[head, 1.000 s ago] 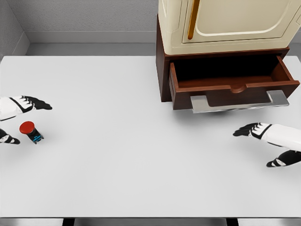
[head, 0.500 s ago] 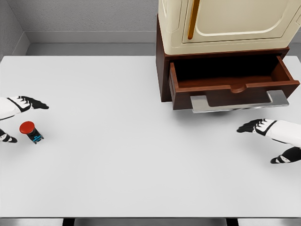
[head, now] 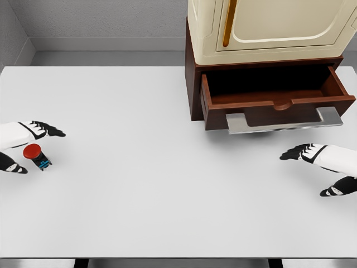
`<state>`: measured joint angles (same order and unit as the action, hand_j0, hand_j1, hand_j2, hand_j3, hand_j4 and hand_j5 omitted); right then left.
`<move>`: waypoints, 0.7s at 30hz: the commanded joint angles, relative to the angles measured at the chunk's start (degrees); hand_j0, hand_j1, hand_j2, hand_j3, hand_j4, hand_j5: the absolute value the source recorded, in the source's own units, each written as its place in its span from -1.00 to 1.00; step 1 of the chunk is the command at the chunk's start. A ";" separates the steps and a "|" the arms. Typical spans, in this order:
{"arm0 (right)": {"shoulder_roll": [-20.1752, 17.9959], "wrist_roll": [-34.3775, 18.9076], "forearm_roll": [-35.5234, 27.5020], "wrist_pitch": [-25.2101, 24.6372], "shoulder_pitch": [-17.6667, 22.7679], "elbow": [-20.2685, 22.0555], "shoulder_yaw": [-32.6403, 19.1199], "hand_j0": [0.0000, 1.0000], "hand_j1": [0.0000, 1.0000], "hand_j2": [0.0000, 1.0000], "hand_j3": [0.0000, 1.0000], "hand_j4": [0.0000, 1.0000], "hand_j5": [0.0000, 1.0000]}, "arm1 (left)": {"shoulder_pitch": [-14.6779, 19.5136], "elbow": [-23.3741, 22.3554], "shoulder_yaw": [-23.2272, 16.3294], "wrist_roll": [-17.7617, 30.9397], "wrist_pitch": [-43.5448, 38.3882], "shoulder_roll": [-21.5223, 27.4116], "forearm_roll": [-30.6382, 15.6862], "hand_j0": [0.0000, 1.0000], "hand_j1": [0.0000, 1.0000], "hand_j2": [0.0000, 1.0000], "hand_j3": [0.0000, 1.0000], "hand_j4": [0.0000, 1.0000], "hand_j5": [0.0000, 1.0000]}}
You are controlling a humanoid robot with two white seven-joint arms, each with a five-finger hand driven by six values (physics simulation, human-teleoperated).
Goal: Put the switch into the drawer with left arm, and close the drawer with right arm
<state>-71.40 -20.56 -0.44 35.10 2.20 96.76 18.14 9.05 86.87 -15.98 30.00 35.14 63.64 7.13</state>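
The switch (head: 37,156), a small black body with a red round cap and a blue mark, lies tilted on the white table (head: 139,195) at the far left. My left hand (head: 29,146) reaches in around it, fingers (head: 49,130) above and thumb (head: 12,166) below, spread and apart from it. The brown drawer (head: 276,103) stands pulled out at the upper right, with a grey handle (head: 283,120) and a dark interior. My right hand (head: 318,170) hovers open below the drawer's right end, holding nothing.
A cream cabinet (head: 268,28) with a gold handle sits on top of the brown drawer unit. A grey wall runs along the table's far edge, and the table's near edge shows at the bottom.
My left hand has shifted slightly right and down, closing in around the switch. The right hand drifted a little right, then held. The switch and drawer have not moved.
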 commanded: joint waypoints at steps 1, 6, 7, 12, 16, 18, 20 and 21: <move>-0.05 -0.01 -0.44 -0.10 0.00 0.01 -0.03 1.00 1.00 1.00 1.00 1.00 1.00 | 0.00 -0.30 -0.11 -0.03 -0.14 0.08 -0.36 1.00 1.00 1.00 1.00 1.00 1.00; -0.14 -0.01 -0.44 -0.10 0.00 0.01 -0.03 1.00 1.00 1.00 1.00 1.00 1.00 | 0.26 -0.21 -0.11 -0.03 -0.14 -0.01 -0.45 1.00 1.00 1.00 1.00 1.00 1.00; -0.14 -0.01 -0.44 -0.10 0.00 0.01 -0.03 1.00 1.00 1.00 1.00 1.00 1.00 | 0.26 -0.21 -0.11 -0.03 -0.14 -0.18 -0.36 1.00 1.00 1.00 1.00 1.00 1.00; -0.14 -0.01 -0.44 -0.10 0.00 0.01 -0.03 1.00 1.00 1.00 1.00 1.00 1.00 | 0.62 -1.09 -0.20 -0.03 -0.14 -0.62 -0.09 1.00 1.00 1.00 1.00 1.00 1.00; -0.14 0.08 -0.44 -0.10 0.00 0.01 -0.03 1.00 1.00 1.00 1.00 1.00 1.00 | 0.70 -2.76 -0.20 -0.03 -0.14 -0.62 -0.09 1.00 1.00 1.00 1.00 1.00 1.00; -0.14 0.08 -0.44 -0.10 0.00 0.01 -0.03 1.00 1.00 1.00 1.00 1.00 1.00 | 0.70 -2.76 -0.63 -0.03 -0.14 -0.80 -0.01 1.00 1.00 1.00 1.00 1.00 1.00; -0.14 0.08 -0.44 -0.10 0.00 0.01 -0.03 1.00 1.00 1.00 1.00 1.00 1.00 | 1.41 -2.76 -1.43 -0.03 -0.14 -1.41 0.26 0.97 0.97 0.97 0.97 0.97 0.97; -0.14 0.08 -0.44 -0.10 0.00 0.01 -0.03 1.00 1.00 1.00 1.00 1.00 1.00 | 1.49 -2.76 -1.78 -0.03 -0.14 -1.33 0.26 0.95 0.95 0.95 0.95 0.95 0.95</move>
<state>-71.43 -20.52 -0.47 35.10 2.20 96.75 18.13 10.55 84.21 -17.19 29.99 35.13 62.40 7.65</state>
